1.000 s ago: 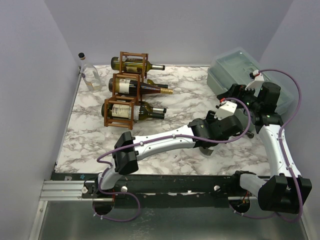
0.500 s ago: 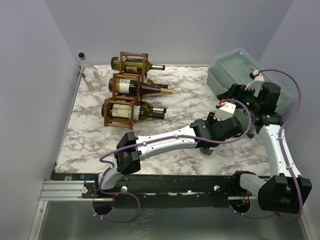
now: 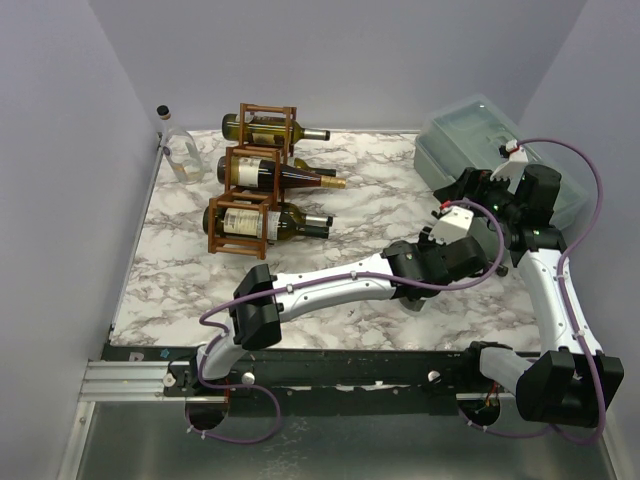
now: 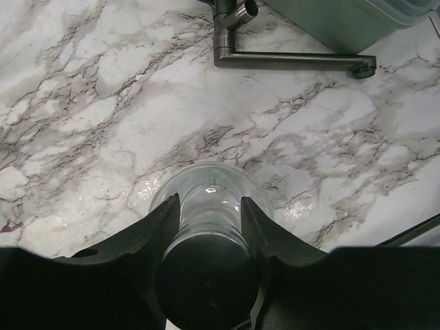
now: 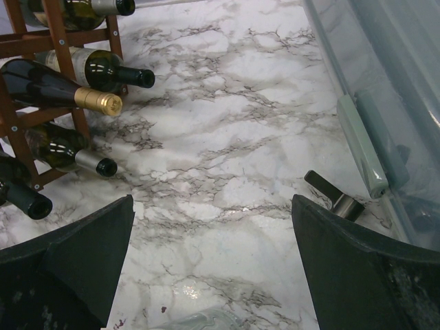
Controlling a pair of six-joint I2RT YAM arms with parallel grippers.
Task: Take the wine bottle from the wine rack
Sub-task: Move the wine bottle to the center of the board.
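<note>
The reddish-brown wine rack (image 3: 250,195) stands at the back left of the marble table, with several dark wine bottles (image 3: 290,178) lying in its cells, necks pointing right. In the right wrist view the rack (image 5: 63,38) and its bottles (image 5: 103,69) fill the top left. In the left wrist view my left gripper (image 4: 210,206) is shut on the neck of an upright clear glass bottle (image 4: 206,180) with a black cap (image 4: 206,282), far to the right of the rack. My right gripper (image 5: 213,220) hangs open above bare marble, holding nothing.
A grey-green lidded bin (image 3: 490,150) sits at the back right, with a metal L-shaped bar (image 4: 275,58) beside it. Another clear bottle (image 3: 178,152) stands in the back left corner. In the top view the two grippers come close together at mid-right.
The left jaws have closed in on the clear bottle's neck. The left forearm shifted slightly; the right arm stayed put.
</note>
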